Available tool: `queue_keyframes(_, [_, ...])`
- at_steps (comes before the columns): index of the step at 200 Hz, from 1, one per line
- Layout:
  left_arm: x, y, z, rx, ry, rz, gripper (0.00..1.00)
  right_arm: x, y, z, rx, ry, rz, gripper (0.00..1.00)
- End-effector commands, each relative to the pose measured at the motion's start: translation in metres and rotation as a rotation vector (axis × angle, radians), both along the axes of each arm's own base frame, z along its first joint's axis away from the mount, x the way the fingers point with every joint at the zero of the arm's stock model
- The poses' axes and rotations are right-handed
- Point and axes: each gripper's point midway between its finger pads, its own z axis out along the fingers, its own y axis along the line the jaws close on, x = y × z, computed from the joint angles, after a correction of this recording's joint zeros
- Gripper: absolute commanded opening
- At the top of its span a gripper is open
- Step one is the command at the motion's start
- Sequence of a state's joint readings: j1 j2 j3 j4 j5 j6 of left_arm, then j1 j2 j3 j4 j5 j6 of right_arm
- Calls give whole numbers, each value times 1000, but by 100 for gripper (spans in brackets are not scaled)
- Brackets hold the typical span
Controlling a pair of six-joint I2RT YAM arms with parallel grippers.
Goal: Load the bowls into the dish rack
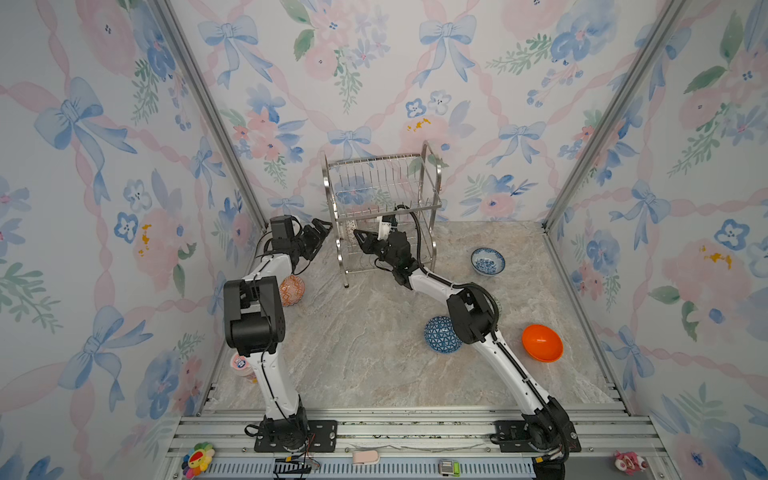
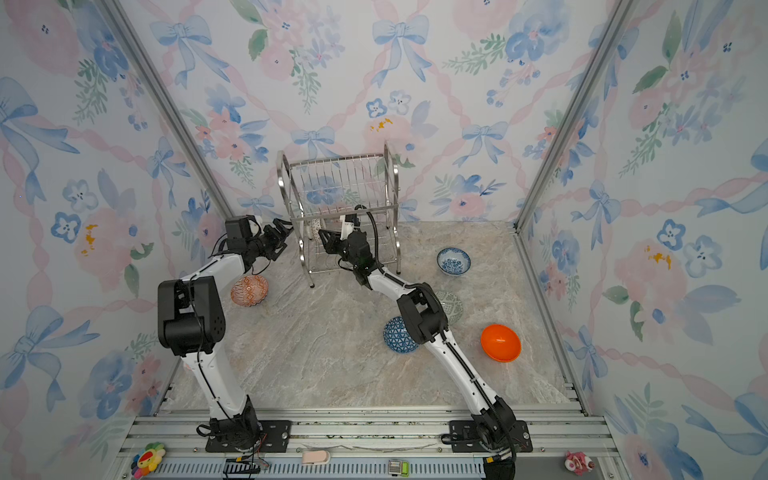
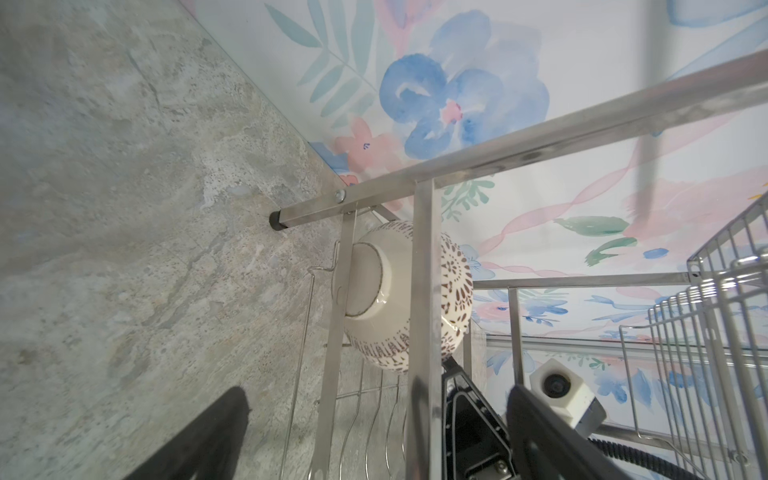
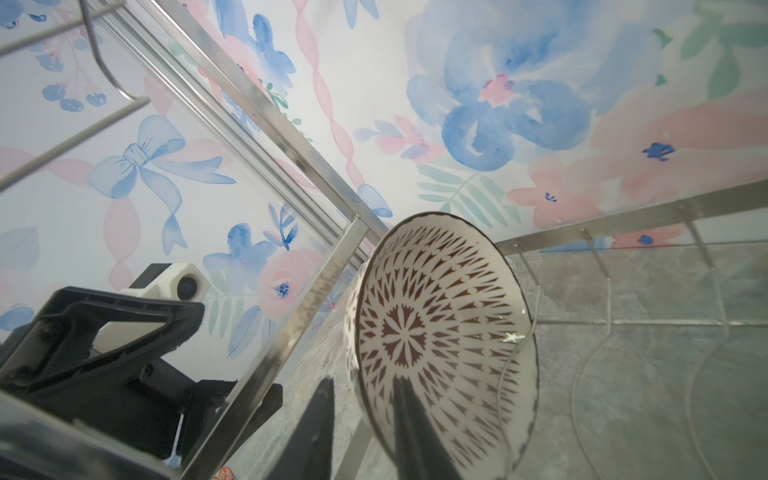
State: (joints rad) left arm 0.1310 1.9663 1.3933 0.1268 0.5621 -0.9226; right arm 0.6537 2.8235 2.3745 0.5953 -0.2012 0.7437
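Observation:
The dish rack (image 1: 432,195) (image 2: 392,187) stands at the back. A white bowl with dark lattice (image 4: 440,332) (image 3: 399,291) stands on edge in its lower tier. My right gripper (image 4: 365,382) (image 1: 359,239) straddles the bowl's rim, slightly open: one finger is inside, the outer one a little off the wall. Just outside the rack's left frame, my left gripper (image 3: 378,403) (image 1: 326,226) is open and empty. On the table lie an orange-red bowl (image 1: 292,290), a blue-white bowl (image 1: 487,261), a blue bowl (image 1: 440,334), a plain orange bowl (image 1: 542,343) and a grey-green bowl (image 2: 453,305), half hidden by the right arm.
A small pink-and-white cup (image 1: 242,368) sits by the left arm near the front left edge. Colourful toys (image 1: 197,459) (image 1: 629,461) lie on the front rail. Flowered walls close in the table at the left, back and right.

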Motion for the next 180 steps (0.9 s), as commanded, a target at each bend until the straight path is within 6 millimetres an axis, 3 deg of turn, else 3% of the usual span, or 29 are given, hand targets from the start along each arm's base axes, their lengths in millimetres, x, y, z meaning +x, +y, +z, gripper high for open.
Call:
queue_keyframes(1, [-7, 5, 16, 33, -28, 1, 98, -2, -2, 40, 59, -53, 3, 24])
queue_keyframes(69, [-19, 6, 18, 44, -21, 1, 98, -12, -1, 50, 99, -52, 36, 22])
queue_keyframes(180, [-56, 0, 21, 20, -8, -7, 98, -55, -41, 95, 88, -111, -6, 35])
